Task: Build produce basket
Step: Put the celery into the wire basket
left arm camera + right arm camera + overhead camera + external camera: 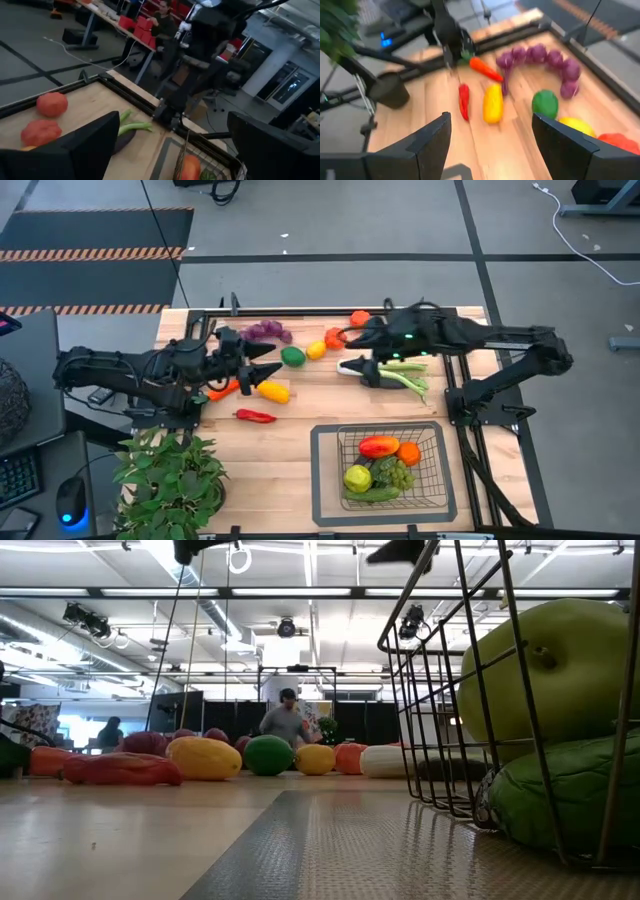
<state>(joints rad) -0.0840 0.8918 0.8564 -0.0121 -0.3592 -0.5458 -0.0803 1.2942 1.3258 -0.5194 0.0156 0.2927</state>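
Green apple [545,680] and a cucumber [560,802] fill the wire basket [384,498] at the table's near edge, with a tomato [379,446] and grapes. Left gripper [268,373] holds its fingers spread and empty above a yellow pepper [273,391] mid-table, arm reaching from the left edge. Right gripper [352,366] gapes too, beside the leek [405,376], arm bent from the right edge.

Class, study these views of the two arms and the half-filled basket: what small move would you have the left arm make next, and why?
Probably lower the left gripper onto the yellow pepper. Its fingers are open and empty, the pepper lies well below them on the table, and the basket has room.
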